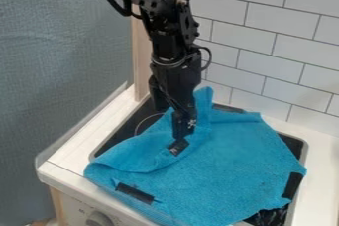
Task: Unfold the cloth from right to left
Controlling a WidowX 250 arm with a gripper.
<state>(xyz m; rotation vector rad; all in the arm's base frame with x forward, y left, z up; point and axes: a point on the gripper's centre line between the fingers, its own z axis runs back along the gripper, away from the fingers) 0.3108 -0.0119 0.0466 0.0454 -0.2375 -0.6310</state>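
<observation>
Cloth (238, 160) of bright blue colour lies spread over the dark cooktop (126, 130), which is set into a white counter (79, 153). It covers the greater part of this cooktop and goes over the front edge of the counter at the lower left. Its surface is not flat everywhere: on the left side there is a raised, folded part, and at the back one corner stands up in a peak. Three black patches are on the cloth, one near the front edge (134, 193), one at the right edge (293, 185) and one just below the gripper.

The black arm (172, 36) comes from the top edge of the view, and its gripper (179, 143) hangs down at the folded part of the cloth, near the middle of the view. Whether the gripper is spread, pressed together or pinching the cloth, I cannot tell.

Behind the counter there is a wall of white tiles (265, 46) with dark joints. At the back left corner stands a pale, upright post (141, 56) — it seems to be of wood. Farther left, a grey-blue sheet (59, 56) fills the side. On the front of the counter unit, at the bottom, a round grey knob (99, 219) is visible.
</observation>
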